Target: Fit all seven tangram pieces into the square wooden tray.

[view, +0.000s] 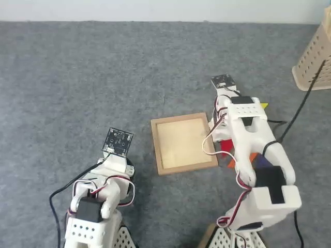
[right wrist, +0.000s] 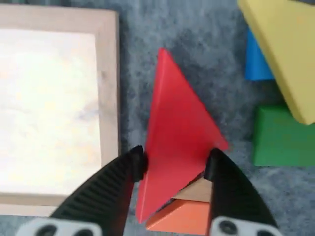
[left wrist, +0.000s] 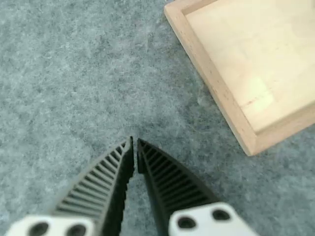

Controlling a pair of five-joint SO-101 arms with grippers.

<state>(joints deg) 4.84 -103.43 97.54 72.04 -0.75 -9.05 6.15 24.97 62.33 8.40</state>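
The high view looks steeply down from above and behind the two arms' bases. It faces across the grey worktop [view: 77, 77] toward the far wall [view: 155, 10], from far enough back to take in both arms, with the wooden tray [view: 155, 147] near frame centre. The left wrist view sits close over the worktop, looking along its pincer [left wrist: 134, 141] toward one tray corner. The right wrist view, nearer still, looks past its pincer [right wrist: 175, 160] and the red triangle [right wrist: 177, 113] between its fingers. All three views share the tray.

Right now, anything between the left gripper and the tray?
Nothing in the way: the left wrist view shows only bare grey carpet between the left gripper and the wooden tray.
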